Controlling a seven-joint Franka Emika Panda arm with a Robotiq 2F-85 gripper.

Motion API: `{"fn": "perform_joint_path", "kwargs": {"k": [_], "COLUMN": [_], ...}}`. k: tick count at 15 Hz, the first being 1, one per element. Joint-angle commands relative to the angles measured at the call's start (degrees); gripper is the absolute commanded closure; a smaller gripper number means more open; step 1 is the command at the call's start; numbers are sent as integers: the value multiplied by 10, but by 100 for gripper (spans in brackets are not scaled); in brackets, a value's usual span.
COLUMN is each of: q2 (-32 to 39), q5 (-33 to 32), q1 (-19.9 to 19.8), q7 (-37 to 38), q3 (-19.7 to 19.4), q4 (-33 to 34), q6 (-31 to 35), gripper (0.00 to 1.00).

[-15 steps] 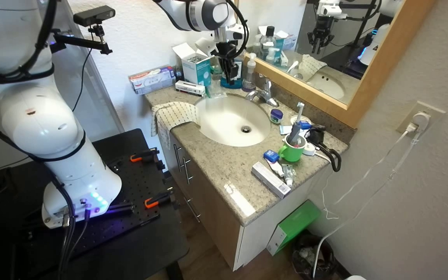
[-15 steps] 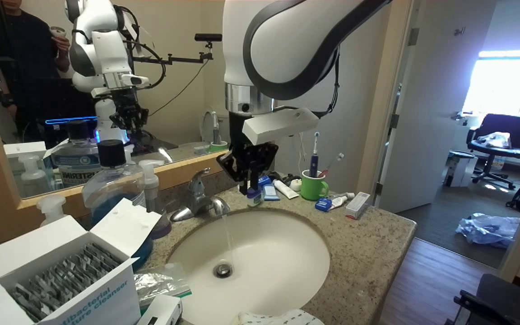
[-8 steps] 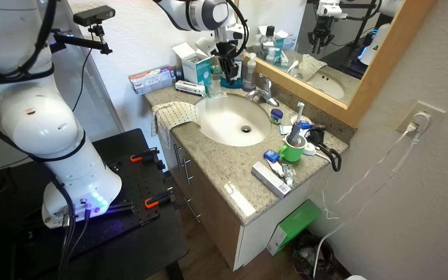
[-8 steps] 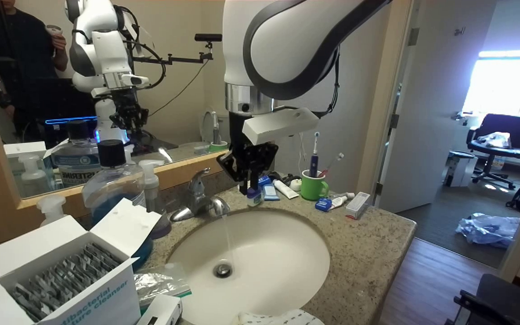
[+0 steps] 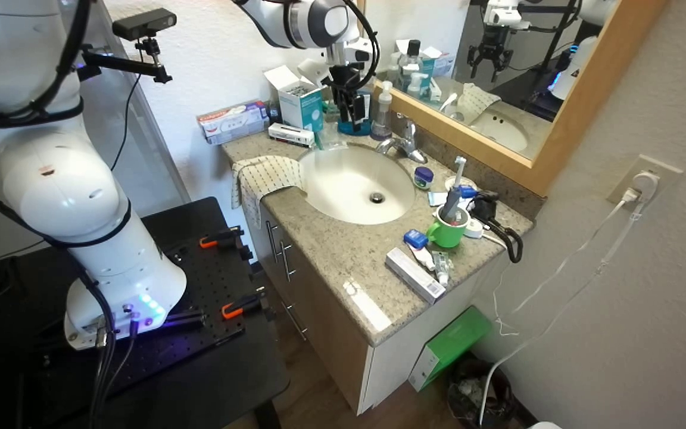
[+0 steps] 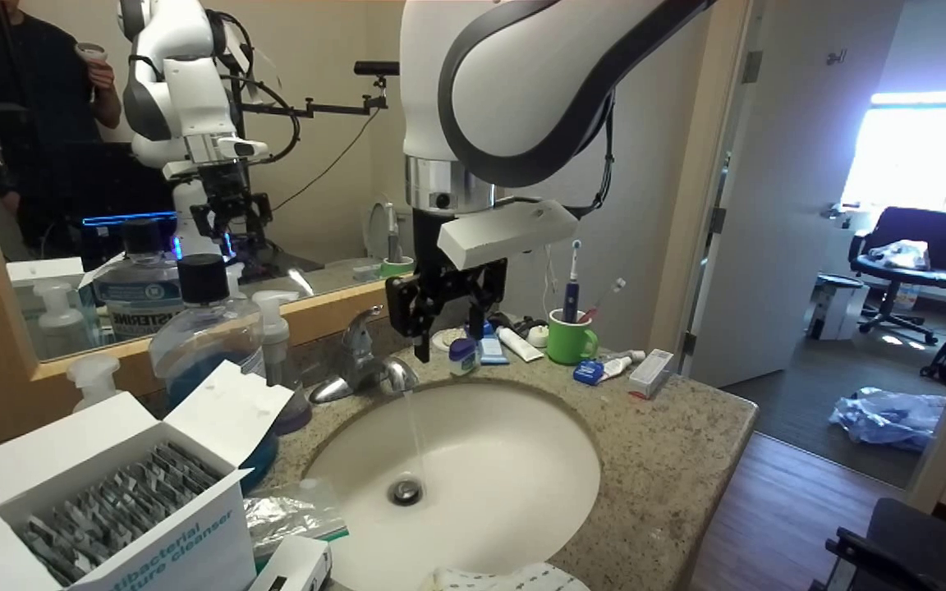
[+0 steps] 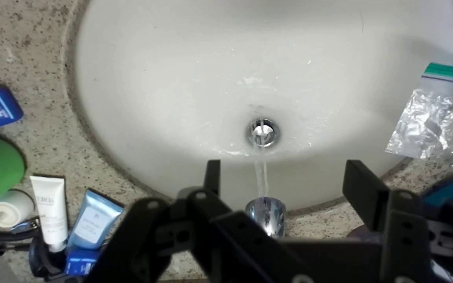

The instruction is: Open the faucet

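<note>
The chrome faucet (image 6: pixel 360 365) stands at the back rim of the white basin (image 6: pixel 514 443), its lever tilted up. A thin stream of water (image 6: pixel 416 427) runs from its spout towards the drain. My gripper (image 6: pixel 450 338) is open over the basin area, its fingers spread and nothing between them. In the wrist view the tip of the faucet (image 7: pixel 267 210) shows below, between the two fingers of the gripper (image 7: pixel 283 181); the lever is hidden there. An exterior view shows the gripper (image 5: pixel 354 122) above the counter, up and to the left of the faucet (image 5: pixel 405 143), not touching it.
Beside the faucet stand a soap pump bottle (image 5: pixel 382 113) and a mouthwash bottle (image 6: pixel 206 328), with an open box (image 6: pixel 128 484) nearby. A small purple-lidded jar (image 5: pixel 423 177) and a green mug (image 5: pixel 447 229) stand on the other side. The wooden-framed mirror (image 5: pixel 462 122) rises behind.
My gripper has opened, its fingers spreading apart from their close position. The arm has shifted very slightly. Water was running in the earlier frames too.
</note>
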Motion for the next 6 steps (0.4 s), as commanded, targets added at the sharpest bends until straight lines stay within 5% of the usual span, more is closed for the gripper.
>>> {"fn": "perform_joint_path", "kwargs": {"k": [1,6], "q2": [3,3], "q5": [-12,-6], "q1": [4,5], "q7": [7,3], "q3": [7,8], "q4": [9,5], "q6": [-9,-2], "gripper": [0,0]}}
